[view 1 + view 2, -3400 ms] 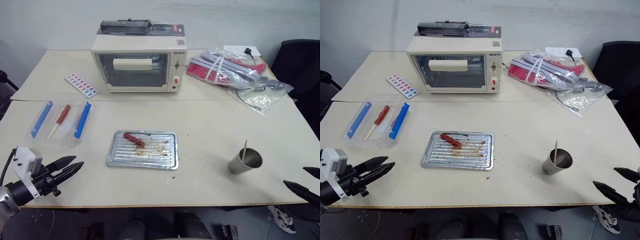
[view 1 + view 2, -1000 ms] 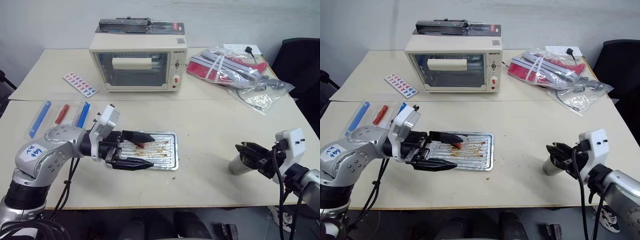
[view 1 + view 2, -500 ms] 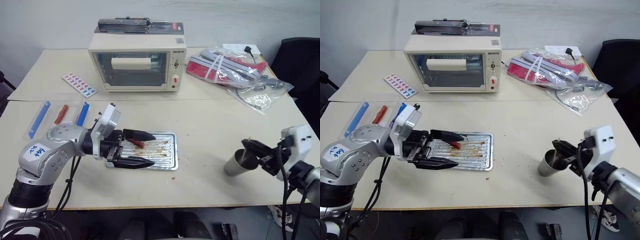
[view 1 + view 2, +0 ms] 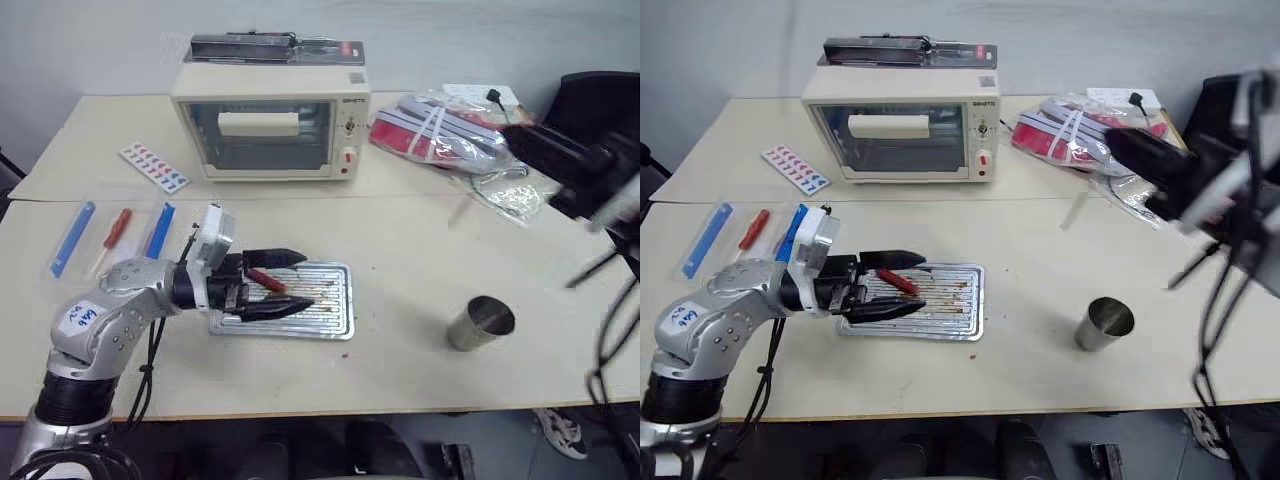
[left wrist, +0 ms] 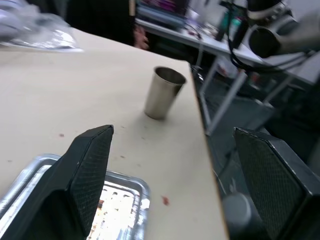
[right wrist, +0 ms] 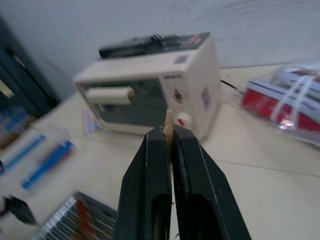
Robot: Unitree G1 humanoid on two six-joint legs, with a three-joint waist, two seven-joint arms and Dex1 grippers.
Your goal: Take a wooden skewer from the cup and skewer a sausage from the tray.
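Blurring obscures the right gripper [image 4: 1150, 160] in the head views, where it is seen raised above the table [image 4: 420, 250] at the right, in front of the plastic bags [image 4: 470, 140]; its finger state cannot be read there. In the right wrist view the two black fingers [image 6: 150, 200] are shown pressed together, clamped on the skewer [image 6: 168, 121], of which only a short pale tip is visible above the fingertips; the remainder is hidden between the fingers. In the head views the skewer is seen only as a faint pale streak below the blurred gripper.

The left gripper [image 4: 283, 283] is held level over the near left end of the tray [image 4: 335, 322], with its fingers spread wide and nothing gripped. The sausage [image 4: 266, 281] is seen lying on the tray between the two fingers; contact with either finger cannot be determined. Part of the tray is covered by the gripper. In the left wrist view the sausage is hidden; the wide gap between the fingers [image 5: 90, 165] is confirmed, and a corner of the tray is shown below them.

The cup [image 4: 480, 323] stands upright near the right front edge of the table, well apart from the tray, and appears empty. It is also shown in the left wrist view. The oven [image 4: 270, 120] is seen at the rear of the table.
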